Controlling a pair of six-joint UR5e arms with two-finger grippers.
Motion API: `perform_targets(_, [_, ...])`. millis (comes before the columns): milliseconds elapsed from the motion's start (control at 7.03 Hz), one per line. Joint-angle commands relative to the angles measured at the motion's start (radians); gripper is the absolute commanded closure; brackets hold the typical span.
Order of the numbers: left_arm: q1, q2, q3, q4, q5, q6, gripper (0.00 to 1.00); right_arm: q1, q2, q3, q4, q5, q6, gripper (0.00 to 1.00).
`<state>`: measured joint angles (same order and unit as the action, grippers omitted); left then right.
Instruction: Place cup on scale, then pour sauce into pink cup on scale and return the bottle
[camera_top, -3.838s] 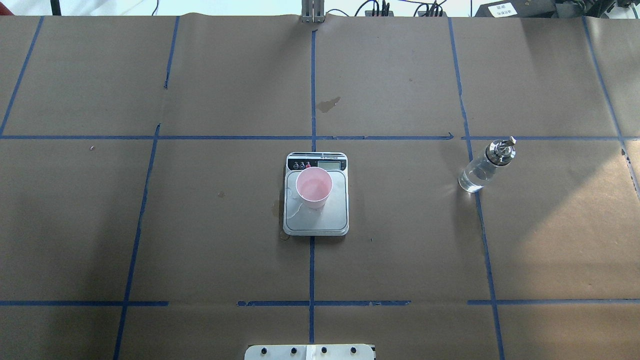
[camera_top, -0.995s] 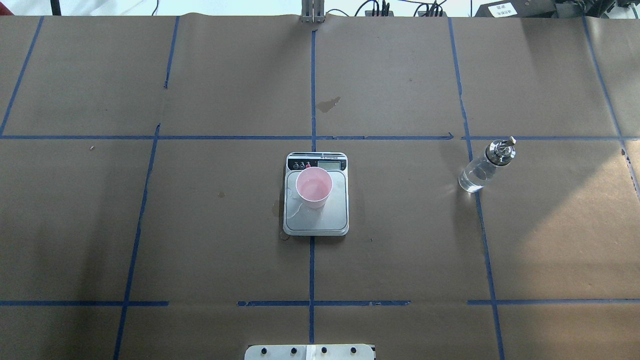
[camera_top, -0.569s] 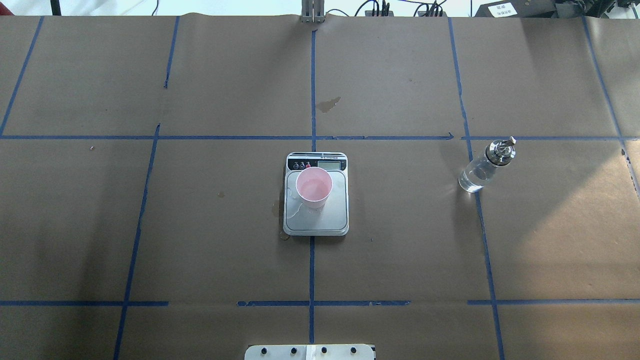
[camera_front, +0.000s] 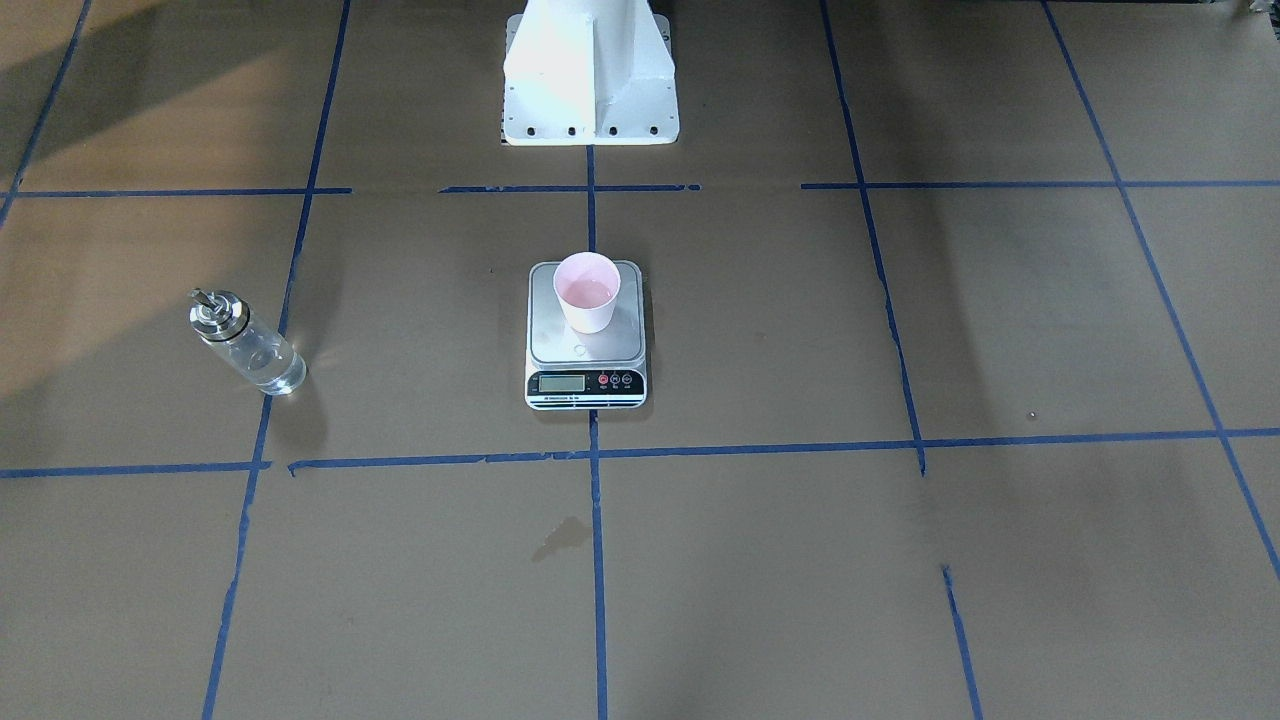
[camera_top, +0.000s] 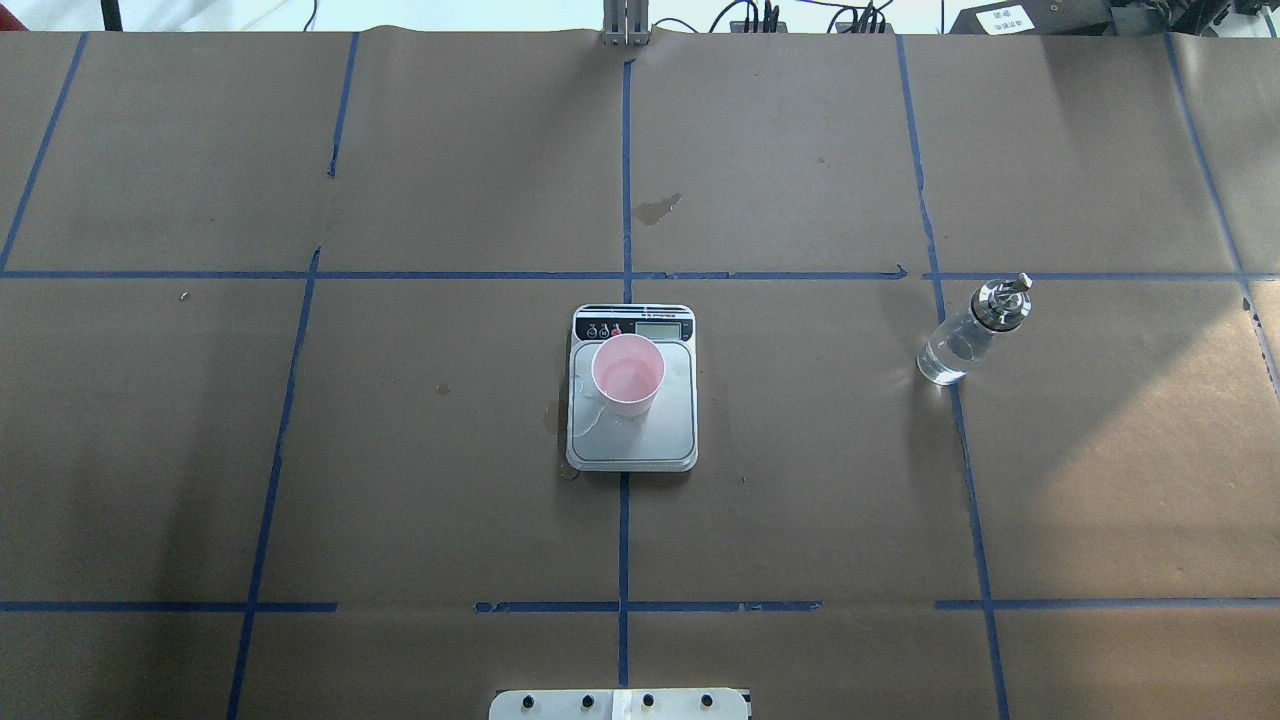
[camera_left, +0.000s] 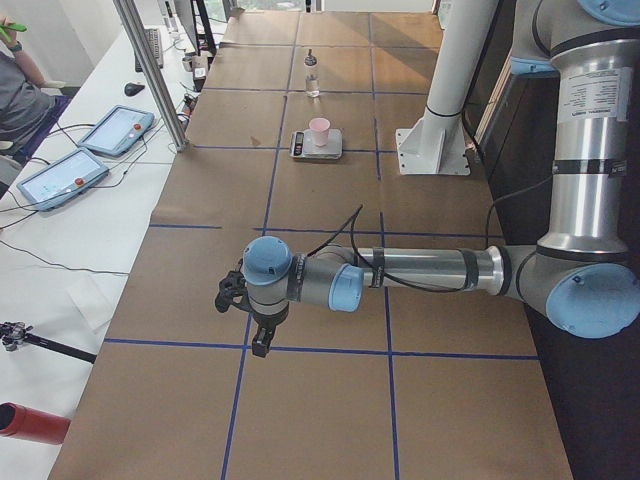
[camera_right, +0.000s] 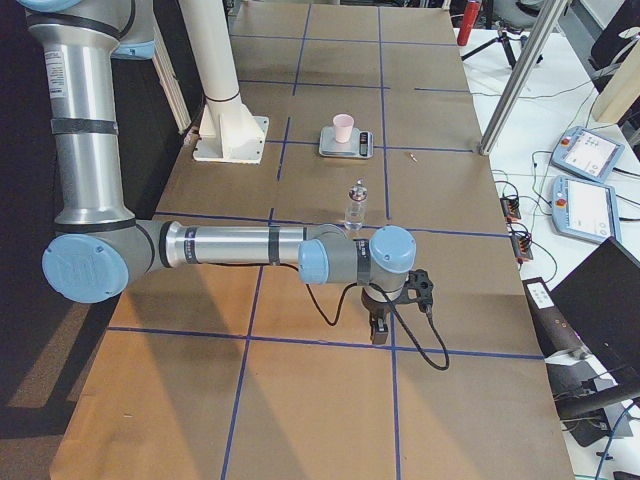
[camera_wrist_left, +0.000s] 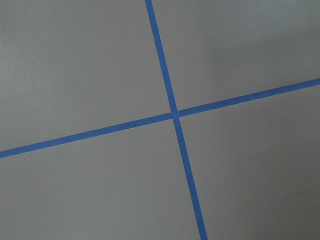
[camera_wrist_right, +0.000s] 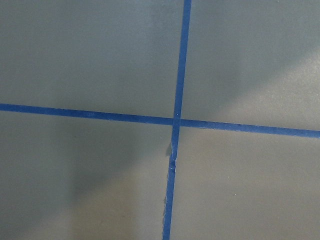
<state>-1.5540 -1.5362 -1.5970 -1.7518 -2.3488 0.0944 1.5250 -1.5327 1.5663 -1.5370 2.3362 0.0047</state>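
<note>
Cup (camera_top: 628, 375) on scale (camera_top: 665, 440), bottle (camera_top: 965, 335) aside
Cup sits upright on scale, bottle stands well apart on robot's right. Left gripper (camera_left: 258, 345) and right gripper (camera_right: 379, 330): can't tell if spread or pressed.

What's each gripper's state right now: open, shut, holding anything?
Left gripper: cannot tell whether it is open or shut; it shows only in a far side view.
Right gripper: cannot tell, for the same reason.

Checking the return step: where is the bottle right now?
In the overhead view the bottle stands upright on the table's right side, beside a blue tape line, well apart from the scale at the centre that carries the cup.
</note>
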Motion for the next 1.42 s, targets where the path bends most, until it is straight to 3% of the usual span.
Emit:
perform_targets(0, [-0.003,0.001,0.002,0.000,0.002,-0.002,0.00,0.000,0.000,0.000,0.000,0.000,0.000,0.00])
perform_targets(284, [-0.011,-0.001,-0.001,-0.009,0.002,-0.153,0.00,0.003,-0.004,-0.003,-0.002,-0.003,0.001,0.00])
perform_targets(569, [-0.011,0.002,0.003,-0.028,0.002,-0.157,0.00,0.011,-0.006,-0.006,0.000,-0.006,0.090,0.00])
perform_targets(1279, [-0.011,0.002,0.005,-0.028,0.002,-0.157,0.00,0.011,-0.006,-0.006,0.000,-0.005,0.094,0.00])
